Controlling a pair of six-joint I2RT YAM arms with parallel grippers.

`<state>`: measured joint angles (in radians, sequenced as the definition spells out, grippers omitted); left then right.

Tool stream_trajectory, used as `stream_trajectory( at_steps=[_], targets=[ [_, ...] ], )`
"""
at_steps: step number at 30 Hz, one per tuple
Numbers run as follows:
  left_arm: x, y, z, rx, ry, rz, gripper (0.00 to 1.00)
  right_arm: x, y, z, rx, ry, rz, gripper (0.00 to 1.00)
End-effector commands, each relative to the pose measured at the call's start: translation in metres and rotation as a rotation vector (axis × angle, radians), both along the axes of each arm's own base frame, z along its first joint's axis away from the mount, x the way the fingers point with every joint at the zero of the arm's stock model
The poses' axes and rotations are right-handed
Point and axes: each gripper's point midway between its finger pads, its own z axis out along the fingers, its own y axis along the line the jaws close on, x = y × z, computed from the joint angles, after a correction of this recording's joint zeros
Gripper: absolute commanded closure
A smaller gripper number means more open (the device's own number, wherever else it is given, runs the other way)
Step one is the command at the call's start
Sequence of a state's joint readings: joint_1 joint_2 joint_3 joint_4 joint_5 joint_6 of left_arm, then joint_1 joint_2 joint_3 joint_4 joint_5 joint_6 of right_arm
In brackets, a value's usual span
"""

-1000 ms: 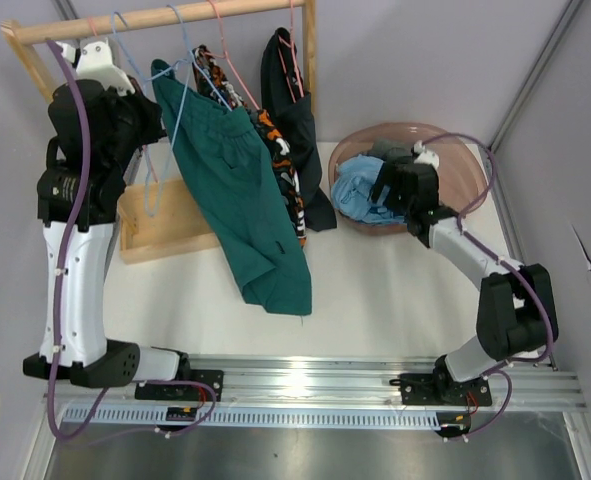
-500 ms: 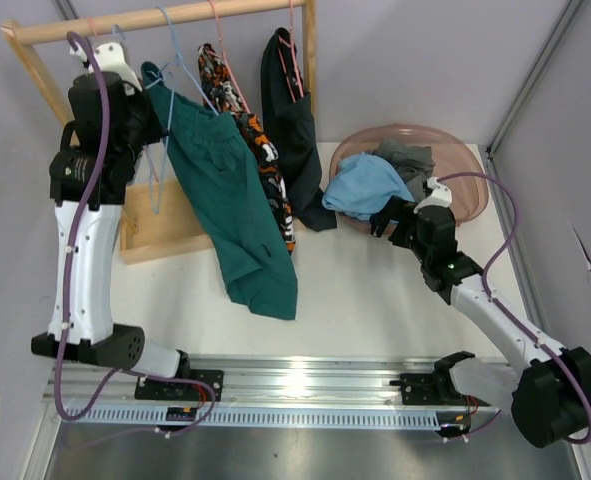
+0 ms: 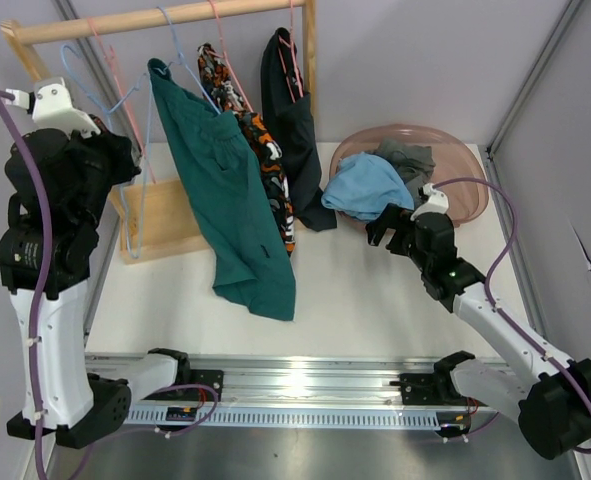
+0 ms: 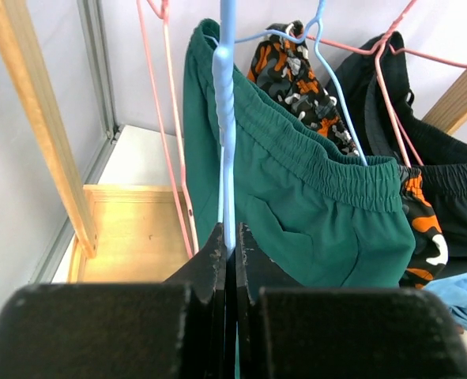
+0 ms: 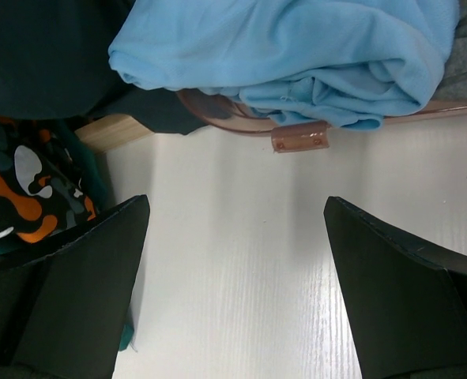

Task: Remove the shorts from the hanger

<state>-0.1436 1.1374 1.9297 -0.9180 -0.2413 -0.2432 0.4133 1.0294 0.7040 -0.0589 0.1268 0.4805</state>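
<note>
Nothing legible shows in any view. No lettering, brand, number or sign can be made out.

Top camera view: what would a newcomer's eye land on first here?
The long dark teal shorts hang from the wooden rail at back left and drape toward the table, with patterned shorts and black shorts just to their right. Further right, light blue shorts spill over the rim of a pink basin, near the open right gripper. At far left, the left gripper is clamped on a light blue hanger.
</note>
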Motion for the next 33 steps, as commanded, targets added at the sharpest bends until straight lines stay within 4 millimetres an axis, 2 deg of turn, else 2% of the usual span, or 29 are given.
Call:
stream_trajectory(
  at_steps=[1,5,6,8,9,10,12,13,15,16,17,19,24,26,30,31,32,33],
  targets=[
    [0.004,0.009,0.008,0.025,-0.025,0.040,1.00,-0.007,0.001,0.004,0.021,-0.010,-0.005,0.01],
    [0.025,0.020,0.013,0.037,-0.041,0.121,1.00,-0.011,0.004,0.000,0.027,-0.009,-0.002,0.01],
    [0.036,0.021,0.014,0.040,-0.040,0.134,1.00,-0.012,0.006,-0.001,0.029,-0.010,0.002,0.01],
    [0.051,0.021,0.031,0.042,-0.099,0.149,1.00,-0.015,0.007,-0.007,0.024,-0.001,0.005,0.01],
    [0.069,0.020,0.031,0.045,-0.096,0.153,1.00,-0.016,0.008,-0.008,0.024,-0.001,0.006,0.00],
    [0.073,0.021,0.045,0.041,-0.131,0.163,1.00,-0.016,0.007,-0.010,0.023,0.000,0.004,0.01],
    [0.094,0.020,0.045,0.054,-0.116,0.168,1.00,-0.018,0.007,-0.016,0.016,0.008,0.010,0.01],
    [0.107,0.019,0.063,0.048,-0.152,0.171,1.00,-0.020,0.008,-0.019,0.012,0.011,0.012,0.01],
    [0.126,0.018,0.057,0.064,-0.120,0.168,1.00,-0.022,0.007,-0.025,0.004,0.021,0.015,0.01],
    [0.128,0.020,0.069,0.058,-0.152,0.171,1.00,-0.022,0.006,-0.028,-0.006,0.025,0.016,0.00],
    [0.145,0.019,0.063,0.063,-0.142,0.170,1.00,-0.023,0.006,-0.028,-0.007,0.026,0.018,0.01],
    [0.158,0.027,0.056,0.058,-0.135,0.182,1.00,-0.024,0.004,-0.032,-0.023,0.032,0.021,0.01],
    [0.196,0.040,0.014,0.022,-0.056,0.184,1.00,-0.028,0.002,-0.035,-0.041,0.038,0.026,0.01],
    [0.204,0.047,0.004,0.028,-0.033,0.202,1.00,-0.030,0.000,-0.036,-0.039,0.037,0.024,0.01],
    [0.216,0.051,-0.020,0.032,0.022,0.203,0.91,-0.033,0.003,-0.035,-0.023,0.036,0.032,0.01],
    [0.217,0.052,-0.025,0.037,0.035,0.202,0.86,-0.034,0.004,-0.036,-0.021,0.036,0.037,0.01],
    [0.216,0.066,-0.027,0.035,0.039,0.228,0.84,-0.035,0.005,-0.034,-0.020,0.034,0.037,0.01],
    [0.215,0.066,-0.029,0.033,0.045,0.224,0.79,-0.036,0.006,-0.033,-0.019,0.033,0.039,0.01]
  ],
)
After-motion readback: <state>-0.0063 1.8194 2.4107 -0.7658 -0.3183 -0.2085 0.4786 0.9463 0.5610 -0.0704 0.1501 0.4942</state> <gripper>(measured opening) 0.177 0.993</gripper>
